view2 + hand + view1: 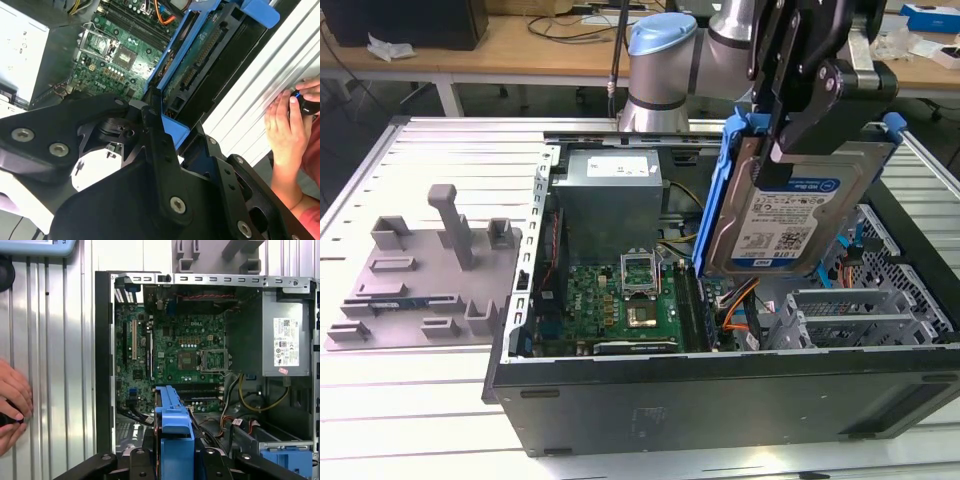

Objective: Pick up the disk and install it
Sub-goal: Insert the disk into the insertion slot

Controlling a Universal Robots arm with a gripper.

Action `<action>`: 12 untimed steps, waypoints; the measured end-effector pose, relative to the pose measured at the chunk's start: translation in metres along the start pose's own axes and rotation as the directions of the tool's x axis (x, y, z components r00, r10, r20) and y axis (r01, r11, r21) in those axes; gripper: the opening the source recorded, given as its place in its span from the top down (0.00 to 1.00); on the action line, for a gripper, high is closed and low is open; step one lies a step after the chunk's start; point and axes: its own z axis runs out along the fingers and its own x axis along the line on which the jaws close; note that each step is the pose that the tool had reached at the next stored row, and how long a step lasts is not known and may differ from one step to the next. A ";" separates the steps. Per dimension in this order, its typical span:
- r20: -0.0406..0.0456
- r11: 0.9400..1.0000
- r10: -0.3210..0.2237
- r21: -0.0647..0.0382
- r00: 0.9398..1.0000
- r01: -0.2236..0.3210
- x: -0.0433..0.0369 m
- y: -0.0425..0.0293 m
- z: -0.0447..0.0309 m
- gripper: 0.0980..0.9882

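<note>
The disk point(790, 215), a silver hard drive with a white-and-blue label in a bright blue carrier frame point(722, 190), hangs tilted on edge above the open computer case point(720, 400). My gripper point(788, 150) is shut on its upper edge, black fingers on either side. The drive is clear of the case, over the space between the motherboard point(620, 300) and the drive cage point(865, 310). In the first wrist view the blue frame point(175, 437) juts out between my fingers over the case interior. The second wrist view looks along the disk's connector edge point(210, 55).
A grey power supply box point(610, 200) stands at the back of the case. Orange and yellow cables point(740, 300) run beside the motherboard. A grey fixture plate point(420, 280) lies on the table at the exterior view's left. A person's hand point(287, 130) rests on the table beside the case.
</note>
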 end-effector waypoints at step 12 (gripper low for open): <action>0.000 1.000 0.007 0.002 1.000 -0.007 0.0042 -0.0291 0.0012 0.70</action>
